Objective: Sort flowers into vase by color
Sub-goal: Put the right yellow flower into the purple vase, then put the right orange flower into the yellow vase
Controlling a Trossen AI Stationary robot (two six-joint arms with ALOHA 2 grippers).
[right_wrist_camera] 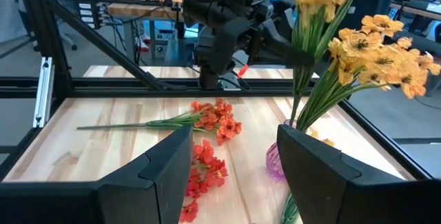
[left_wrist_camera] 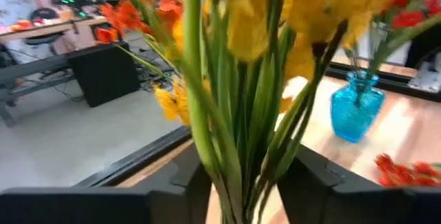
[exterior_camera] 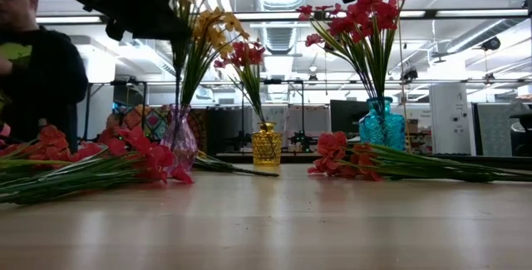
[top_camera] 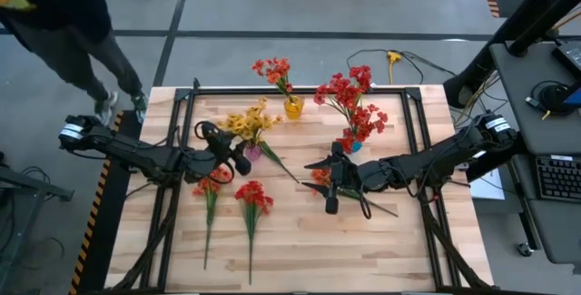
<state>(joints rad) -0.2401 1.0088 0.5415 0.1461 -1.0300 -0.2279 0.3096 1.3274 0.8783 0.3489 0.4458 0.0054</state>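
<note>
Left claw (top_camera: 243, 157) sits over the purple vase (top_camera: 252, 152) at the bench's (top_camera: 300, 259) left-centre, fingers (left_wrist_camera: 317, 182) parted either side of the yellow flowers' (top_camera: 247, 122) stems; stems run between them but contact is hard to make out, so grip unclear. Vase itself is cut off below the left wrist view and mostly hidden by blossoms from above. Right claw (top_camera: 329, 189) hovers right of centre above a red spray (top_camera: 320, 177) lying flat, fingers (right_wrist_camera: 313, 165) apart, nothing between them; the spray's head is partly covered by the claw. Red flowers (top_camera: 349, 95) stand in the blue vase (exterior_camera: 382, 125), far right of centre. Small red bunch (top_camera: 272, 70) stands in the yellow vase (top_camera: 293, 107), far centre. Two more red sprays (top_camera: 253, 195) lie flat near left, stems pointing toward the near edge. A person (top_camera: 64, 14) stands beyond the far-left corner, cropped by the frame edge.
</note>
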